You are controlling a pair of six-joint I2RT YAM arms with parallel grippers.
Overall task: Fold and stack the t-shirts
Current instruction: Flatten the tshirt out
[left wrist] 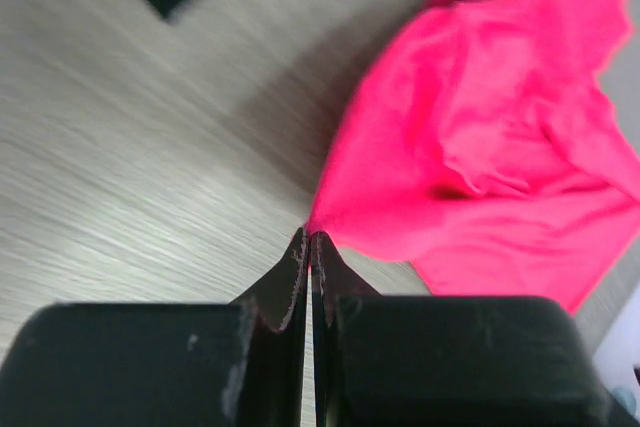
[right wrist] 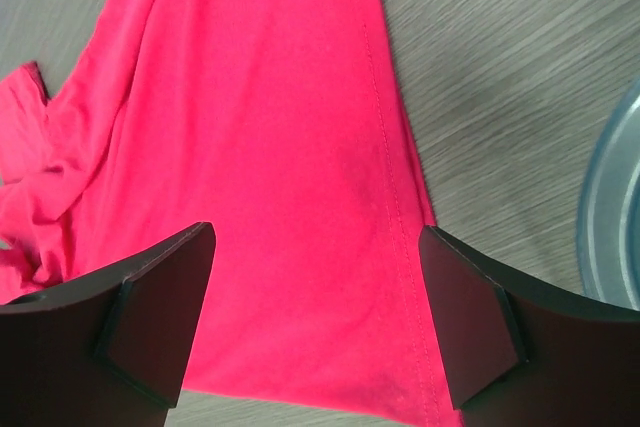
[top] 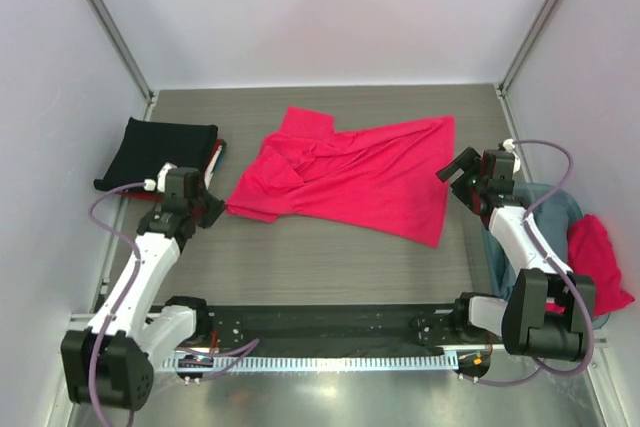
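A bright pinkish-red t-shirt (top: pixel 350 175) lies crumpled and spread across the middle of the table. My left gripper (top: pixel 212 209) sits at its left corner. In the left wrist view the left gripper (left wrist: pixel 310 237) is shut, and the t-shirt (left wrist: pixel 480 147) runs to a point right at the fingertips, pinched there. My right gripper (top: pixel 458 169) hovers open over the shirt's right edge. The right wrist view shows the right gripper (right wrist: pixel 315 247) with its fingers wide apart above the stitched hem of the shirt (right wrist: pixel 250 147), holding nothing.
A folded black t-shirt (top: pixel 160 147) lies at the back left with a dark red one (top: pixel 213 162) under its edge. A grey-blue bin (top: pixel 555 209) stands at the right, a red shirt (top: pixel 600 259) draped over its rim. Metal frame posts rise at both back corners.
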